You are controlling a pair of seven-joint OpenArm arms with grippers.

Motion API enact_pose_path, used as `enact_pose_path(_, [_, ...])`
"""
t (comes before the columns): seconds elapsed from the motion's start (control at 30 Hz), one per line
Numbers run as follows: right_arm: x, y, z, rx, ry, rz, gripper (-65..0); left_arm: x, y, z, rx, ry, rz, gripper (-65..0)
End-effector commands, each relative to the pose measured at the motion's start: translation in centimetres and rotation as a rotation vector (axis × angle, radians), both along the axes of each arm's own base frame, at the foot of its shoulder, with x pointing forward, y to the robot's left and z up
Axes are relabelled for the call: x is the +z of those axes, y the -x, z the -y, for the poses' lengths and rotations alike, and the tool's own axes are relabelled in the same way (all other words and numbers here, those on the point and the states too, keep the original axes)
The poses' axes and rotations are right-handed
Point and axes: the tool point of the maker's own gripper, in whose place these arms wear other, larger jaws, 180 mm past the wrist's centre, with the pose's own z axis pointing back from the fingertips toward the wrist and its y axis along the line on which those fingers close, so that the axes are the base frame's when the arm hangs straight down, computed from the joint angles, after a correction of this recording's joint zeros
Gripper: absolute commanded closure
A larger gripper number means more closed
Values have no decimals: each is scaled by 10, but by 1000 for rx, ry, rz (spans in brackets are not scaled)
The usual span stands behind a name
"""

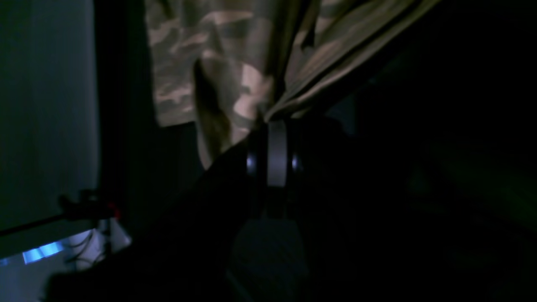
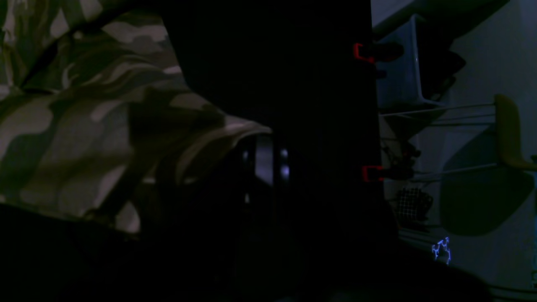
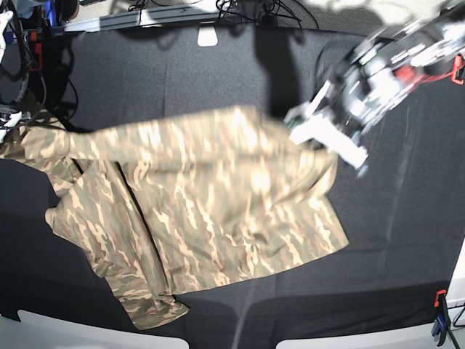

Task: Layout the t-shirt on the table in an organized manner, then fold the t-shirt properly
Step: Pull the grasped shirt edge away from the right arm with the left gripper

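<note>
A: Here, where is the t-shirt (image 3: 203, 211) found?

B: It is spread across the black bench (image 3: 407, 240), from nine o'clock to the centre of the base view, with one edge lifted toward two o'clock.

A: How are the grippers set?

B: The left gripper (image 1: 275, 121) is pressed together, pinching a bunched fold of the shirt. The right gripper (image 2: 264, 138) is likewise closed, and camouflage cloth appears to be nipped at its tips.

A: How is spreading judged best done?

B: The two held edges should be drawn apart evenly, so that the cloth is kept taut and wrinkles are not laid down.
</note>
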Motion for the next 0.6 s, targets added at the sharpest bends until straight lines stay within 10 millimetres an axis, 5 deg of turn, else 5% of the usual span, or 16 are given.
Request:
enact_pose_path(0.0, [16,-5,4,9,45,30,0,14,-3,-5,-6,-1,43,0])
enact_pose_path(0.33, [13,-2,6,-4,43,12,0,-3,34,-59,-18,-145,-49,0])
enact_pose_path(0.57, [0,4,0,-16,9,-8,0,-2,39,-75,-44,-179,-55,0])
